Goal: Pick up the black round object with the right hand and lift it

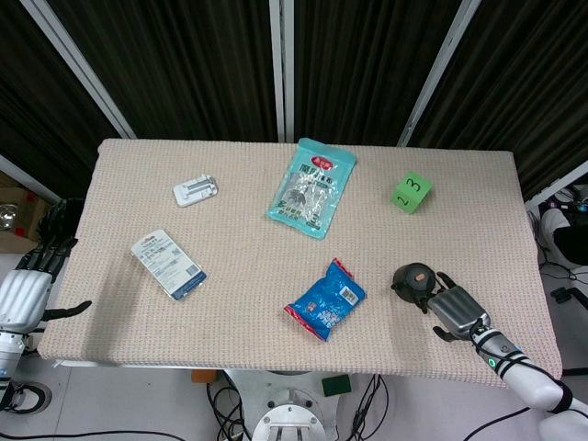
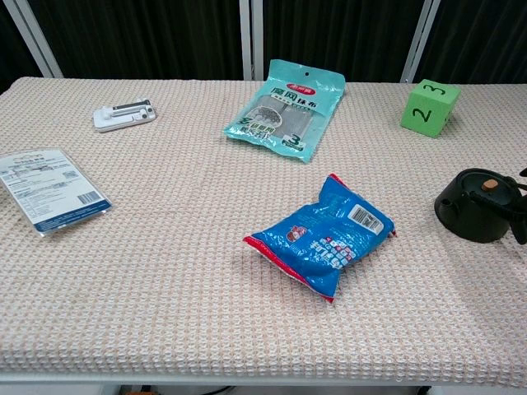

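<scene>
The black round object (image 1: 412, 280) stands on the table near the front right, with a small brown spot on its top (image 2: 478, 204). Just right of it and nearer the front edge lies my right hand (image 1: 455, 310), fingers pointing at the object's side and holding nothing. The chest view shows only dark fingertips (image 2: 521, 216) at the right border, beside the object. Off the table's left edge hangs my left hand (image 1: 28, 285), fingers spread and empty.
A blue snack bag (image 1: 325, 299) lies left of the black object. A green cube marked 3 (image 1: 411, 192) sits behind it. Further off are a teal pouch (image 1: 311, 187), a white flat pack (image 1: 168, 265) and a small white clip (image 1: 195, 191).
</scene>
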Controlling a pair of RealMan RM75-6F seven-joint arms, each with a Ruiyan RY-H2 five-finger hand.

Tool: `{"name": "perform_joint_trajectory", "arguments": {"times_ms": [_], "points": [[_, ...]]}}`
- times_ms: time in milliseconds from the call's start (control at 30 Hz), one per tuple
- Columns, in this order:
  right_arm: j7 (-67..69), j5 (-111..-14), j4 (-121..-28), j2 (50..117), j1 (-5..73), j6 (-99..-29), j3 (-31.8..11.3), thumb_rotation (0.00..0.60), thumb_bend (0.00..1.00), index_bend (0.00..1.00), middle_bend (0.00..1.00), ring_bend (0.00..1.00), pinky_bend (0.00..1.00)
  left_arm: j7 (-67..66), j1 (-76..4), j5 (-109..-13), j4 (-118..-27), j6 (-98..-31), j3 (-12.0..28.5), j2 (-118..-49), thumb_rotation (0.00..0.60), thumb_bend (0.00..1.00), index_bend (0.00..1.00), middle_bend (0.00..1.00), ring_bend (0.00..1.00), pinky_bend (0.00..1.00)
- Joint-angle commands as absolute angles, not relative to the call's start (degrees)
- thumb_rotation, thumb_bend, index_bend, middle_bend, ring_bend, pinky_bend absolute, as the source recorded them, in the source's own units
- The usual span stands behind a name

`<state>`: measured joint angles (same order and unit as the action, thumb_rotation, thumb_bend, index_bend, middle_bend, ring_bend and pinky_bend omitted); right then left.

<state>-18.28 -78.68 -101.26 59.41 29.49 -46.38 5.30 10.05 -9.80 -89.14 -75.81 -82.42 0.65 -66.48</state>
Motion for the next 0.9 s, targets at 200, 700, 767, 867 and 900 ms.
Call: {"name": "perform_joint_trajectory", "arguments": {"times_ms": [200,700,767,867,900], "points": [[-18.8,-79.2,-101.7,59.4,29.6,-46.4,5.6,0.600,0.32,0.44,0.46,0.48,0.00,10.2,-9.7,-89.1,-75.7,-82.5,0.7,-66.4,0.485,0.02,0.09,0.07,0.01,0.19],[-18.1,-76.8,-102.3,59.2,30.2,-47.0,3.9,0.600,0.32,0.73,0.73,0.70,0.07,10.5,-9.6,-89.2,-75.6,-82.8,0.7,-66.5,0.489,0.02,0.09,0.07,0.01,0.19],[-16.8,-76.4,-102.1,59.2,30.6,-46.3,3.5,0.600,0.31,0.78,0.76,0.72,0.09,10.6,-9.6,-89.1,-75.5,-82.8,0.8,-66.5,0.489,0.02,0.09,0.07,0.01,0.19],[-15.5,-76.5,-101.6,59.4,30.9,-46.2,3.1,0.600,0.30,0.83,0.78,0.74,0.12,10.8,-9.6,-89.1,-75.4,-82.9,0.8,-66.5,0.488,0.02,0.09,0.07,0.01,0.19],[-15.0,-76.6,-101.4,59.4,30.9,-46.2,3.0,0.600,0.30,0.85,0.79,0.75,0.13,10.8,-9.6,-89.1,-75.4,-82.9,0.8,-66.5,0.489,0.02,0.09,0.07,0.01,0.19]]}}
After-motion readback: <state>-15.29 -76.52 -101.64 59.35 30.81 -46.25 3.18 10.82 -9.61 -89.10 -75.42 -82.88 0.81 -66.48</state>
